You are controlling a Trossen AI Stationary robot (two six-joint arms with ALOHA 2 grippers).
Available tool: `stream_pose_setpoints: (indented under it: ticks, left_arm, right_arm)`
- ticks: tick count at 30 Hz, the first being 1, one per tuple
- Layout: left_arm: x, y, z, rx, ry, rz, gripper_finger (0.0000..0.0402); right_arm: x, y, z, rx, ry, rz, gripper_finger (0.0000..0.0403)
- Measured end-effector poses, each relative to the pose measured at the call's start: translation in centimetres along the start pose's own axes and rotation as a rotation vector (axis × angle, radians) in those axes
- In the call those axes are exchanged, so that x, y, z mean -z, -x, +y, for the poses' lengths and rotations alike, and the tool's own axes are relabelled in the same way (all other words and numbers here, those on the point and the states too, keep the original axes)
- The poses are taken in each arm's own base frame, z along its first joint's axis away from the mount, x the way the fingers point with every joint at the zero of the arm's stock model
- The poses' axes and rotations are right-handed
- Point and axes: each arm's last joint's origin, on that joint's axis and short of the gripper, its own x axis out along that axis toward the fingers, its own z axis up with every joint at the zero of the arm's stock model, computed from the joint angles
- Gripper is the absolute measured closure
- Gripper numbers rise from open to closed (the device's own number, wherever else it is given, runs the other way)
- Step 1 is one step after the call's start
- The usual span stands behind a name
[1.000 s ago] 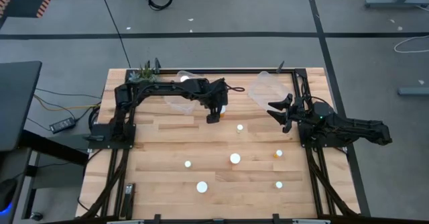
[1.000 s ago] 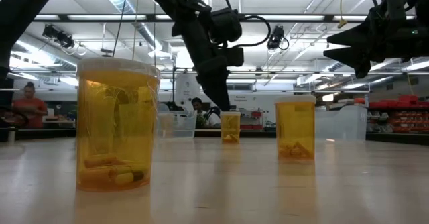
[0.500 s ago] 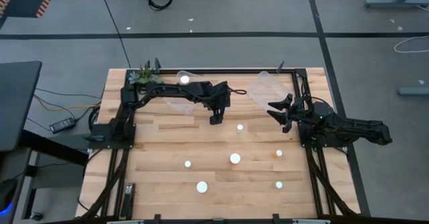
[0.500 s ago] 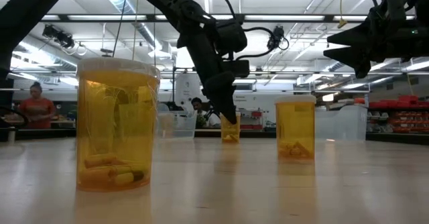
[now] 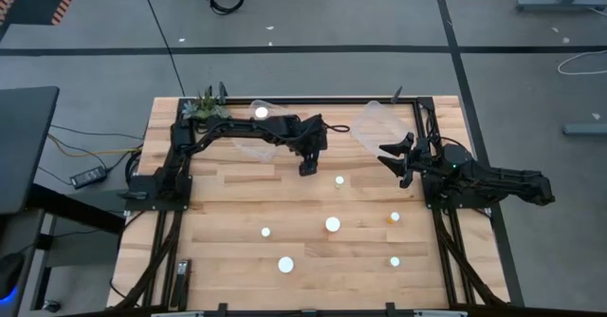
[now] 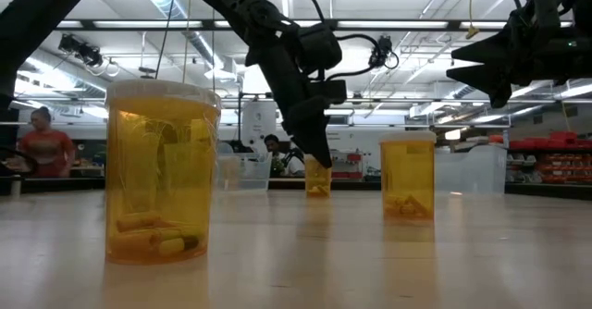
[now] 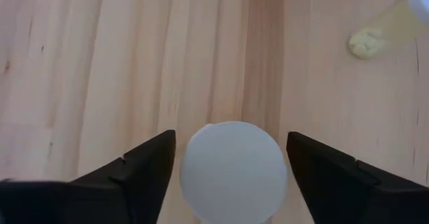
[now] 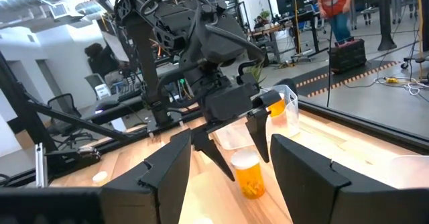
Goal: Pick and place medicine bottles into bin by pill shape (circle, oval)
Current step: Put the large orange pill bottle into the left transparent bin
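Observation:
Small orange medicine bottles with white caps stand about the wooden table (image 5: 228, 203). One of them (image 7: 233, 177) stands upright on its base at the far middle. My left gripper (image 7: 231, 135) points steeply down over it, open, one finger on each side of its cap with a thin gap on both sides. The right wrist view shows the same bottle (image 8: 249, 176) below those fingers. In the high view the gripper (image 5: 306, 165) hides it. My right gripper (image 5: 387, 158) waits open and level at the right.
Two clear bins stand at the far edge, one (image 5: 248, 149) under my left arm with a white-capped bottle (image 5: 259, 111) in it, one (image 5: 377, 125) near my right gripper. More bottles stand at the middle (image 5: 339, 180) (image 5: 333, 224) and near side (image 5: 285, 265). A person (image 6: 42, 147) is far behind.
My left gripper has come down over the bottle at the far middle, so that its open fingers now stand on either side of the cap. For the last half second it has kept still. The bottle has not moved.

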Motion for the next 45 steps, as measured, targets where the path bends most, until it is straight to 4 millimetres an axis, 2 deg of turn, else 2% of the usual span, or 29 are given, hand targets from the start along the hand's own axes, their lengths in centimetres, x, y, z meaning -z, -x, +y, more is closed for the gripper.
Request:
stream_pose_setpoints:
  ticks: [10,14,20,27,34,41,45]
  left_arm:
    - [-0.2,0.4,0.2,-0.010,-0.002,-0.013,0.0196]
    - [-0.3,1.3,0.6,-0.021,0.005,-0.026,0.0195]
    - [-0.7,4.8,1.8,-0.054,0.045,-0.062,0.0171]
    - [-0.2,9.1,4.3,-0.120,0.138,-0.082,0.0196]
    - [1.1,11.1,6.2,-0.170,0.193,-0.029,0.0177]
    - [2.4,12.4,8.0,-0.194,0.233,0.013,0.0195]
    - [3.1,13.1,9.0,-0.210,0.266,0.016,0.0188]
  right_arm:
    - [0.0,0.0,0.0,0.000,0.000,0.000,0.0189]
    - [0.0,0.0,0.0,0.000,0.000,0.000,0.0189]
    - [0.0,0.0,0.0,0.001,0.000,0.002,0.0189]
    - [0.1,0.0,0.0,0.000,0.001,0.013,0.0189]
    - [0.2,0.0,-0.1,0.004,0.002,0.024,0.0189]
    - [0.3,0.0,-0.1,0.005,0.003,0.027,0.0189]
    - [0.3,0.0,-0.1,0.006,0.003,0.028,0.0189]
